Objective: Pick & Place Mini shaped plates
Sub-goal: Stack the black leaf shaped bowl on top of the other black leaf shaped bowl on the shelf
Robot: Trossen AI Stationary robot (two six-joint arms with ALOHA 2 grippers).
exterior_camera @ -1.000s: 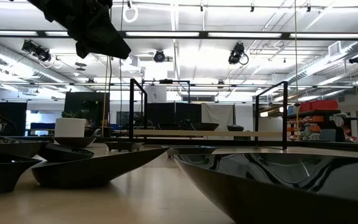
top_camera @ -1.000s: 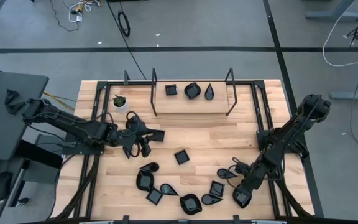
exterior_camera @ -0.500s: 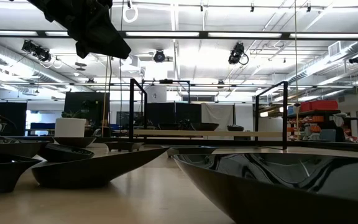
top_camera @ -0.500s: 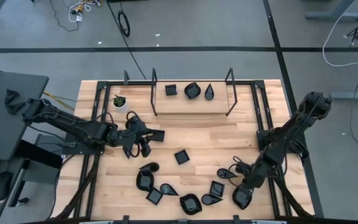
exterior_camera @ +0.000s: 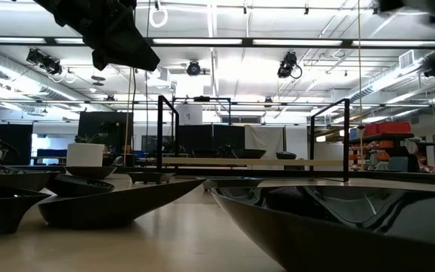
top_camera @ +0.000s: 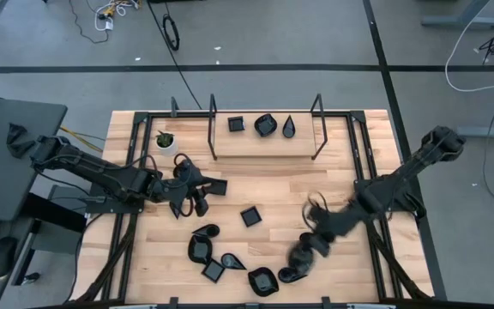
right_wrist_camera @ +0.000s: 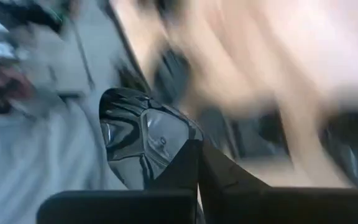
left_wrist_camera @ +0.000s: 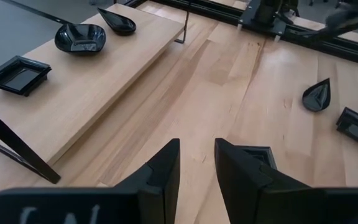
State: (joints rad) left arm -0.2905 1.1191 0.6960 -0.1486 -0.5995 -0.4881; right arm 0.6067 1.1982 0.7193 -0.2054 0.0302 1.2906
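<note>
Meanwhile, Right Arm Grips a Black Dish Over the Front of the Surface

Meanwhile, the right gripper sits blurred above the front of the wooden surface, among the loose plates there. In the right wrist view its jaws are pressed together on the rim of a glossy black rounded plate, which stands out beyond the fingertips. Everything behind it in that view is smeared.

The left gripper hovers over the left-centre of the surface, near the raised wooden shelf. Its jaws stand apart with nothing between them, as the left wrist view shows. A square plate lies just beside this gripper on the surface.

Three plates rest on the shelf: a square one, a rounded one and a teardrop one. The left wrist view shows the same three on the shelf board.

Another square plate lies alone near the middle of the surface. Along the front edge a cluster of plates is spread out: a teardrop, a rounded dish, a small square, a second teardrop and a larger rounded dish. One more teardrop lies just beside the right gripper.

A small white pot with a green plant stands at the back left of the surface, beside the shelf's black frame.

The low view looks across several dark dishes close to the lens, with the left arm hanging at upper left.
</note>
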